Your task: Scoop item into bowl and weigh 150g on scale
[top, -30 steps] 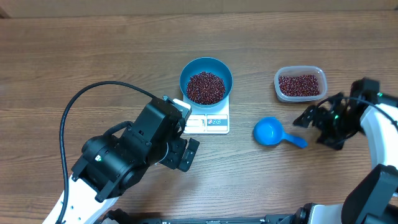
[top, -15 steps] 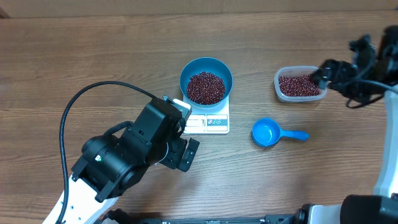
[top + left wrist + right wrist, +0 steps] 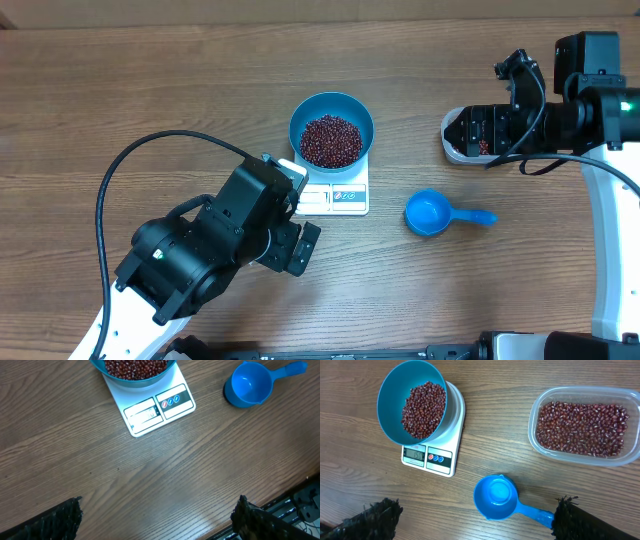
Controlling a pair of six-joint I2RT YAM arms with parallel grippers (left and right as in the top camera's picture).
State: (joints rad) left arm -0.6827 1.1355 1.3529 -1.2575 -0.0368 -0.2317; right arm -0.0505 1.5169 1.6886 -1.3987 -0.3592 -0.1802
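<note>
The blue bowl [image 3: 331,108] stands on the white scale [image 3: 337,197] and holds a heap of red-brown beans [image 3: 331,140]. In the right wrist view the bowl [image 3: 395,395] covers most of the scale [image 3: 431,458], whose display reads 150. My right gripper [image 3: 478,132] hangs open and empty high over the clear tub [image 3: 447,137]. Its fingertips [image 3: 372,519] frame the scoop from above. My left gripper [image 3: 296,246] is open and empty just in front of the scale [image 3: 156,406], with bare wood between its fingers [image 3: 56,521].
A small blue scoop [image 3: 432,213] lies empty on the wood to the right of the scale, handle pointing right. The tub [image 3: 585,427] still holds many beans. The table's front edge [image 3: 280,502] runs close behind my left gripper.
My right gripper has left the scoop's handle, risen and swung back over the tub, opening a little wider. The scoop's handle has turned to point straight right. My left arm is still.
</note>
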